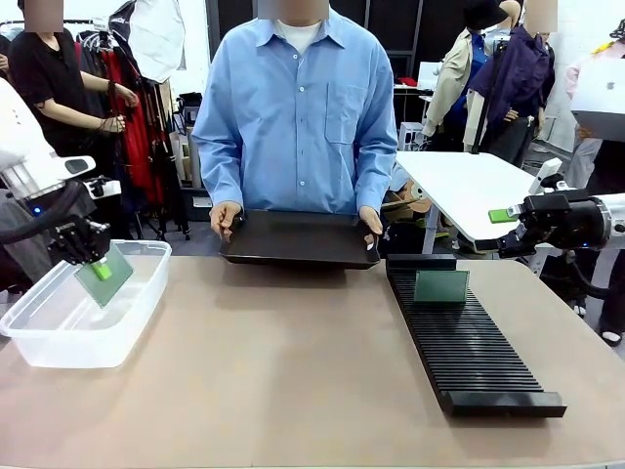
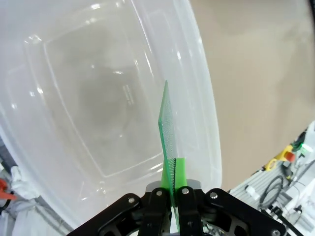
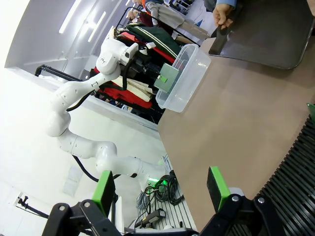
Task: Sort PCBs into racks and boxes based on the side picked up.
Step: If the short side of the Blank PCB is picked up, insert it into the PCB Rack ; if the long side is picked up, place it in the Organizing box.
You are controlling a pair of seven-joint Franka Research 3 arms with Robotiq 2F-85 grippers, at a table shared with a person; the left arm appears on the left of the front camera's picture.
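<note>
Left gripper [image 1: 101, 271] pinches 1 PCB [image 1: 104, 276] above the box [image 1: 59, 337]; right gripper [image 3: 162, 189] spread wide, beside the rack [image 1: 467, 342].

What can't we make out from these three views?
- Front view: the tray's underside; its inside faces the camera.
- Front view: the right gripper's finger gap, side-on and small.
- Left wrist view: the face of the PCB held by the left gripper, seen nearly edge-on.
- Right wrist view: most of the rack, cut off by the right edge.
</note>
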